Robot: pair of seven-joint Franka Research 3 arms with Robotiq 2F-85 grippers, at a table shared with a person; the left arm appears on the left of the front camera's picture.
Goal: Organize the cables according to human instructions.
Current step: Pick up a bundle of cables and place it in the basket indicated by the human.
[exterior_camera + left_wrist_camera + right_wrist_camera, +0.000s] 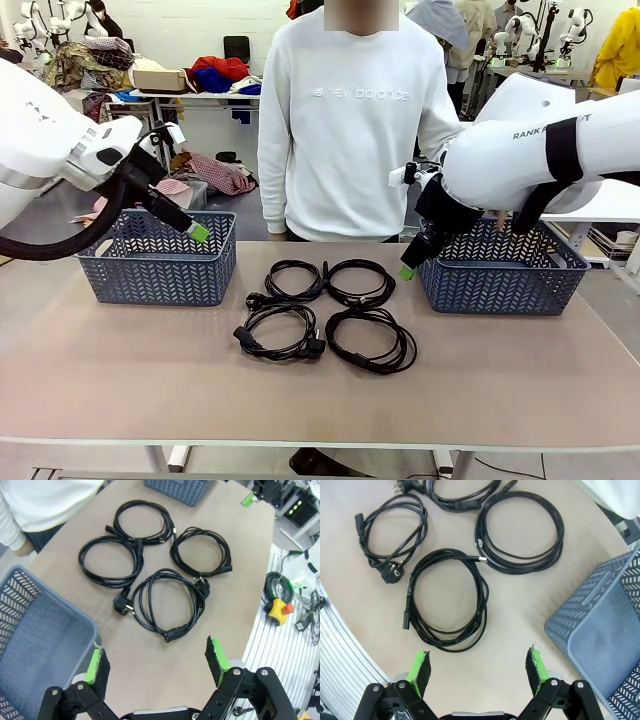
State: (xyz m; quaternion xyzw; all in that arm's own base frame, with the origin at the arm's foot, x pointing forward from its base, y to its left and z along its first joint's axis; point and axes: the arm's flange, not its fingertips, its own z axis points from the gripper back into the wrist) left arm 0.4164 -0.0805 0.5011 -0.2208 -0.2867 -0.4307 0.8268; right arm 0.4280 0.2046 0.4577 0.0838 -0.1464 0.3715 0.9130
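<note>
Several thin black cables lie coiled in a two-by-two group at the table's middle, such as one at the back (361, 264) and one in front (400, 352). My left gripper (198, 232) hangs open above the left basket's right end, left of the coils. In the left wrist view its open fingers (157, 662) frame bare table just short of the nearest coil (150, 625). My right gripper (408, 270) hangs open at the right basket's left end. Its own view shows open fingers (479, 667) just below a coil (482, 597). Nothing is held.
A blue-grey basket (160, 258) stands at the table's left and a matching one (500, 270) at the right. A person in a white sweatshirt (350, 130) stands at the far edge behind the coils. The table's front strip is bare.
</note>
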